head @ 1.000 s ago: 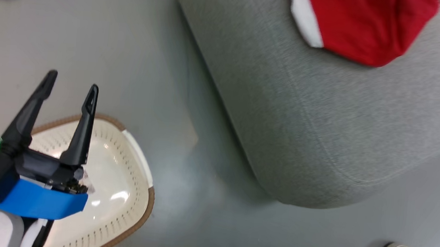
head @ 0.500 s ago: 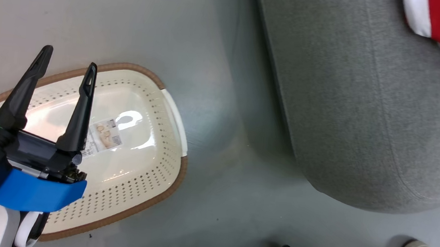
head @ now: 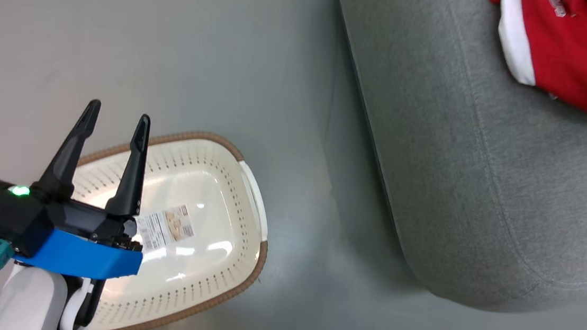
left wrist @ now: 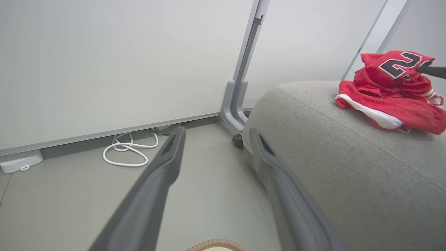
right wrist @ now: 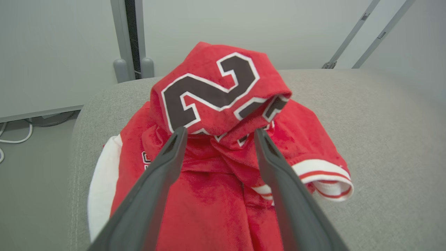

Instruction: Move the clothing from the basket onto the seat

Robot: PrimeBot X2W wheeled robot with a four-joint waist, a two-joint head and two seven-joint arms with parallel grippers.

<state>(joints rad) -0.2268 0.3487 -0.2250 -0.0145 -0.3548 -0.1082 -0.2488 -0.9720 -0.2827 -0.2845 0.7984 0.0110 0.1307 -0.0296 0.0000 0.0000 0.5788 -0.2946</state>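
Left tool (left wrist: 216, 130) spread wide; red clothing (left wrist: 390, 97) heaped on seat (left wrist: 331, 164), prob. basket (left wrist: 216, 244) rim at bottom.

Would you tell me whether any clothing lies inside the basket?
No, the basket shows a bare bottom with just a label, and the clothing lies on the seat.

Fuzzy cloth is seen on the clothing (right wrist: 209, 195), matt weave on the seat (head: 457, 174), glossy plastic on the basket (head: 238, 242).
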